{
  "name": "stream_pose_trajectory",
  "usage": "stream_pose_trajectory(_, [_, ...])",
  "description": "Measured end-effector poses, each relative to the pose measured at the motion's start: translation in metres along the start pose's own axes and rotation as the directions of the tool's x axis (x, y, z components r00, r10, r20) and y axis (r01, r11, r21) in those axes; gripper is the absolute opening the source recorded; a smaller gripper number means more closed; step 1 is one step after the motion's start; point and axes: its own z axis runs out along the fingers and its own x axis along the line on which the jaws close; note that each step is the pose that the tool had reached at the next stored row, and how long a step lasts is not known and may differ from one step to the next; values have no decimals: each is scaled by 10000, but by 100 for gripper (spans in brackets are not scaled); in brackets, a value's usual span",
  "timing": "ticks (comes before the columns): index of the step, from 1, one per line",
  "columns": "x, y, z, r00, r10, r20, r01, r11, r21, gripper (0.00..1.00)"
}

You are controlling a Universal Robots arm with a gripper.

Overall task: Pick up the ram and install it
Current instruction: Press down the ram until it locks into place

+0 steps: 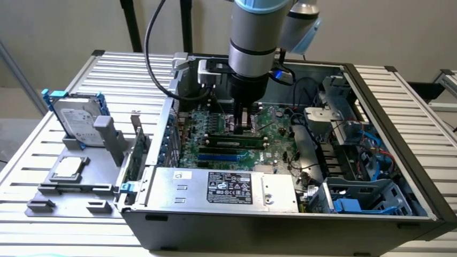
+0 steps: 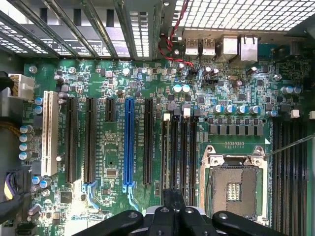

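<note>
The open computer case point(image 1: 400, 160) lies on its side with the green motherboard point(image 1: 214, 120) facing up. My gripper point(image 1: 241, 128) reaches straight down into it, fingers shut together. Their tips sit at the top edge of the ram point(image 1: 236, 140), a long green stick with black chips standing in a black slot; a second similar stick stands beside it. I cannot tell whether the tips pinch the edge or only rest on it. In the wrist view the gripper point(image 2: 172, 211) hangs over a group of black slots with white latches point(image 2: 173, 157), beside the empty CPU socket point(image 2: 236, 189).
The power supply point(image 1: 221, 187) fills the case's near side, and drive cages and cables point(image 1: 357, 144) fill the exterior view's right. A blue slot point(image 2: 129, 142) and black expansion slots lie beside the slots. Outside the case a grey fixture holds a hard drive point(image 1: 78, 120) and a silver CPU chip point(image 1: 68, 167).
</note>
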Motion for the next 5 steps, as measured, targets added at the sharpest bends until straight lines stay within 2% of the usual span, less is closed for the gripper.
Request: stream_pose_trajectory(5, [0,0,0,10000,0,0,0,10000,0,11])
